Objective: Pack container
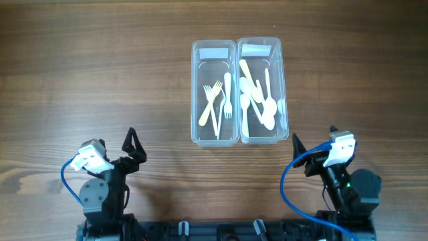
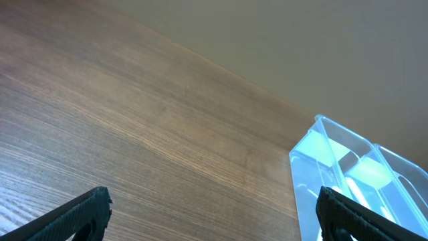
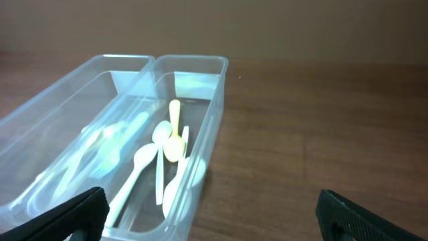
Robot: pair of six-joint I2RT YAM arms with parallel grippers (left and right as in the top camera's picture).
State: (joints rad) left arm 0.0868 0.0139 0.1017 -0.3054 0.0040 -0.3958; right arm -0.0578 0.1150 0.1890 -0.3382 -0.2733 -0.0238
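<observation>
Two clear plastic containers stand side by side at the table's middle back. The left container (image 1: 214,94) holds several white forks (image 1: 215,104). The right container (image 1: 259,92) holds several white spoons (image 1: 257,94), also seen in the right wrist view (image 3: 167,157). My left gripper (image 1: 134,148) is open and empty at the front left, well away from the containers; its view shows the left container's corner (image 2: 321,167). My right gripper (image 1: 311,150) is open and empty at the front right, just off the right container's front right corner.
Bare wooden tabletop (image 1: 100,80) surrounds the containers. Blue cables loop at both grippers' wrists near the front edge.
</observation>
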